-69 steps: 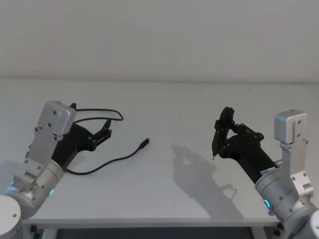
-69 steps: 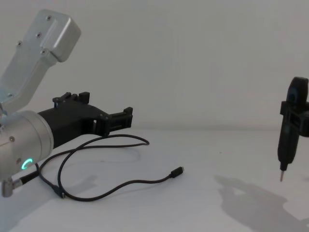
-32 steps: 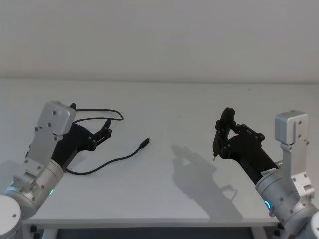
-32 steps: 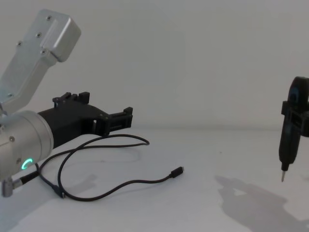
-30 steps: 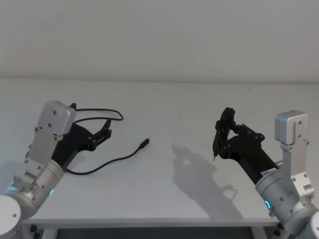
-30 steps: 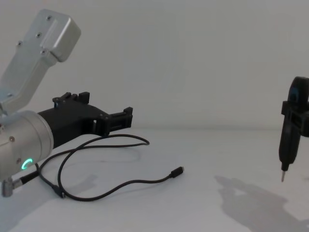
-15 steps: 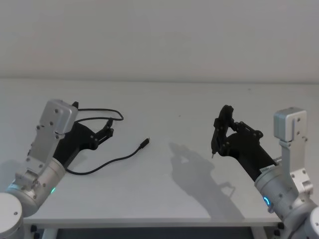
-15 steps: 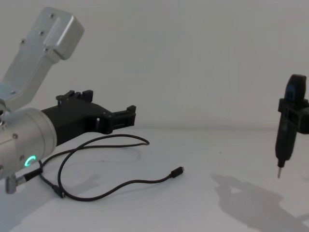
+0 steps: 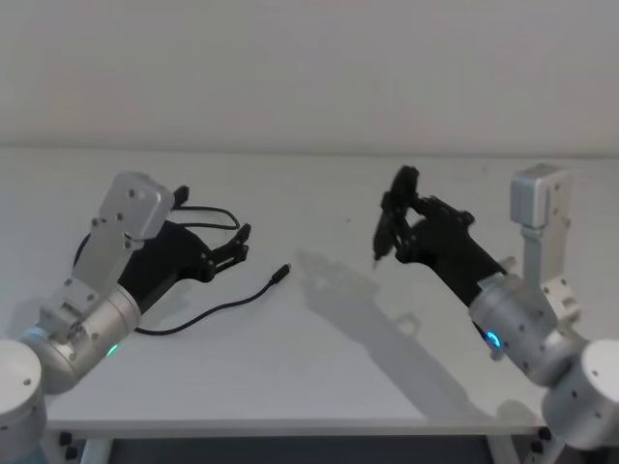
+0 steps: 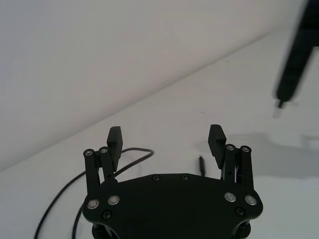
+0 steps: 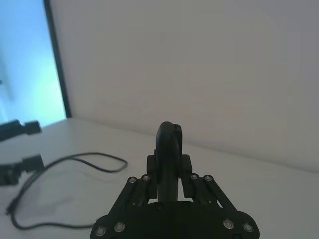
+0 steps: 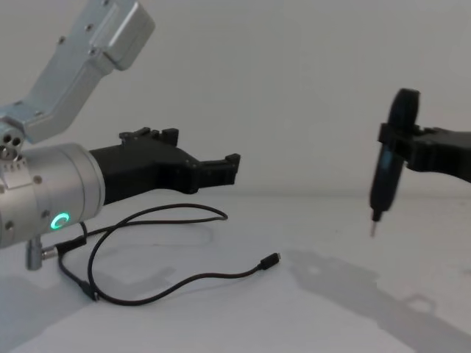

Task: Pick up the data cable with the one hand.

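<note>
The data cable (image 9: 218, 309) is a thin black cord lying in loose loops on the left of the white table, one small plug (image 9: 282, 272) pointing right. It also shows in the chest view, cable (image 12: 176, 283), and past the left fingers, cable (image 10: 130, 152). My left gripper (image 9: 243, 242) hovers open above the far loop, nothing between its fingers (image 10: 114, 139). My right gripper (image 9: 397, 211) is raised over mid-table, shut on a short thick black screwdriver-like tool (image 12: 385, 176) whose metal tip points down.
The white table (image 9: 319, 367) ends at a plain wall behind. The front edge runs just below both arms. The right arm's shadow falls on the table right of centre.
Both arms swung toward the middle. The left gripper rose and reached forward over the cable's far loop. The right gripper carried its black screwdriver-like tool leftward. The cable has not moved.
</note>
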